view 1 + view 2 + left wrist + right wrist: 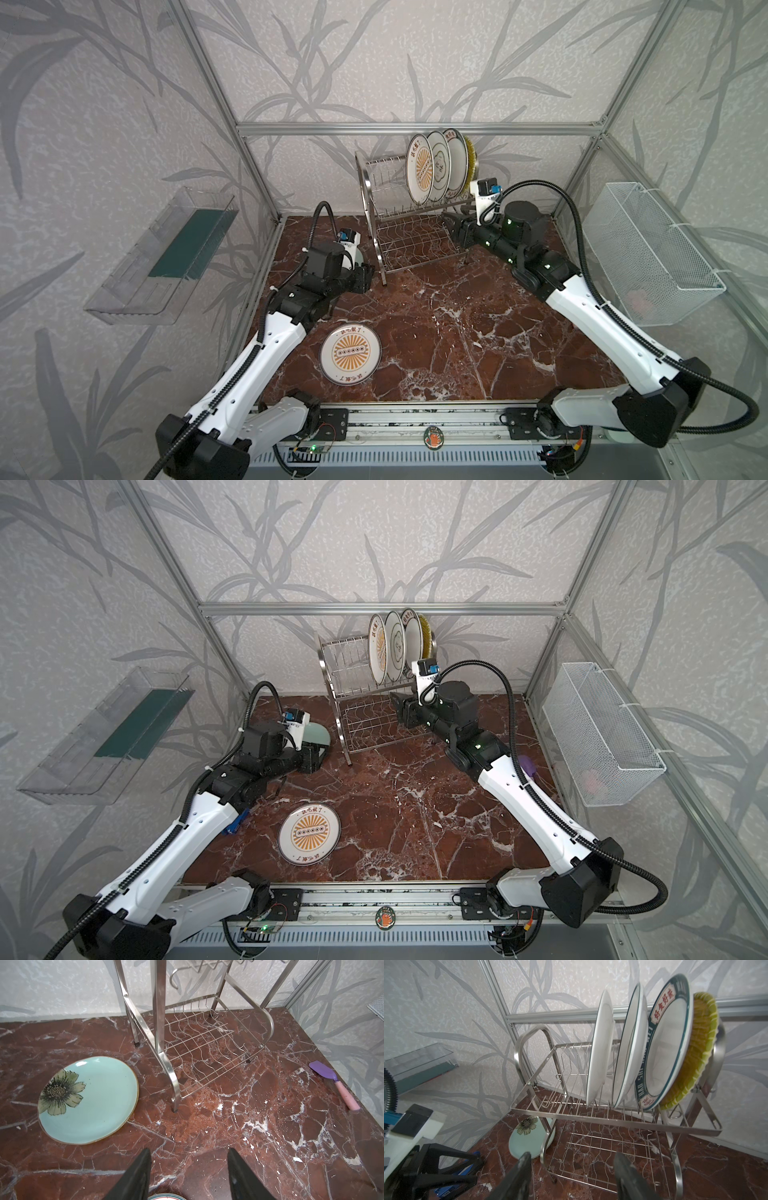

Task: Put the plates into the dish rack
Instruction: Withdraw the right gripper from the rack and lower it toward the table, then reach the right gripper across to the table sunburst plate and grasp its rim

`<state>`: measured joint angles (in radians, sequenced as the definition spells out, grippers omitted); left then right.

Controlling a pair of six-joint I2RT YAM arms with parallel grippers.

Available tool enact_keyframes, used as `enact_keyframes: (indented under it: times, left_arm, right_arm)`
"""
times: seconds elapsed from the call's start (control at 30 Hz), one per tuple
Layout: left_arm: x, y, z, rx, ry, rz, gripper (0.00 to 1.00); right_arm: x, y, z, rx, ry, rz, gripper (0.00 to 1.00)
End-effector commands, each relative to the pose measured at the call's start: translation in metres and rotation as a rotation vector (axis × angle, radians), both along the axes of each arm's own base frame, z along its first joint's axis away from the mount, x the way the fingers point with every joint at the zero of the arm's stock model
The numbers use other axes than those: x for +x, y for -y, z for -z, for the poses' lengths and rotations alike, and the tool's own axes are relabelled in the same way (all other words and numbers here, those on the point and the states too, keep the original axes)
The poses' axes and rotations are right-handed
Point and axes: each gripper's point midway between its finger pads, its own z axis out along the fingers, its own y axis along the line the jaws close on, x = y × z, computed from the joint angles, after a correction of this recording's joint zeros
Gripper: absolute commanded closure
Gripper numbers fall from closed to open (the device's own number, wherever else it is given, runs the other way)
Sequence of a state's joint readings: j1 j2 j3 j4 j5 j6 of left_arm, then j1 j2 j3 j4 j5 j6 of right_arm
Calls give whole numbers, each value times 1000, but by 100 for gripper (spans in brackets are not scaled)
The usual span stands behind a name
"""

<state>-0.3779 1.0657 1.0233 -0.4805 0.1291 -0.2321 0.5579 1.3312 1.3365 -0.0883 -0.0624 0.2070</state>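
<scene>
Beside the dish rack (612, 1124), which holds four plates (600, 1047) upright, the left gripper (189, 1151) and right gripper (572, 1155) hang part-open and empty, and the celadon plate (87, 1101) lying flat just beside it looks stiff, slick and breakable, best pinched at the rim.

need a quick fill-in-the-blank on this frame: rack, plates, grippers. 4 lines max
1. The dish rack holds ____ plates upright in its top tier.
2. The ribbed plate at the end of that row is ____.
3. The sunburst plate on the table lies ____, not upright.
4. The left gripper and right gripper are both ____, holding nothing.

Missing words: four; yellow; flat; open
</scene>
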Motion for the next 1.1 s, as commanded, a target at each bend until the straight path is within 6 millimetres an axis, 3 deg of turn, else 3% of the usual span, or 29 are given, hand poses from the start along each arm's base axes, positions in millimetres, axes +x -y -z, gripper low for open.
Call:
enact_keyframes:
  times: [0.0,0.5,0.77,1.07]
  left_arm:
    - [-12,-8,16,-24,-66,-54,43]
    - [-40,-27,61,-40,-174,-162,44]
    - [-52,-37,76,-44,-196,-205,44]
    - [-59,-38,84,-17,-219,-185,44]
  right_arm:
    - [-8,-3,6,55,-22,-29,39]
    - [-32,-44,145,16,-333,-122,40]
    - [-72,-105,218,-27,-530,-267,41]
    - [-119,-159,279,5,-716,-391,41]
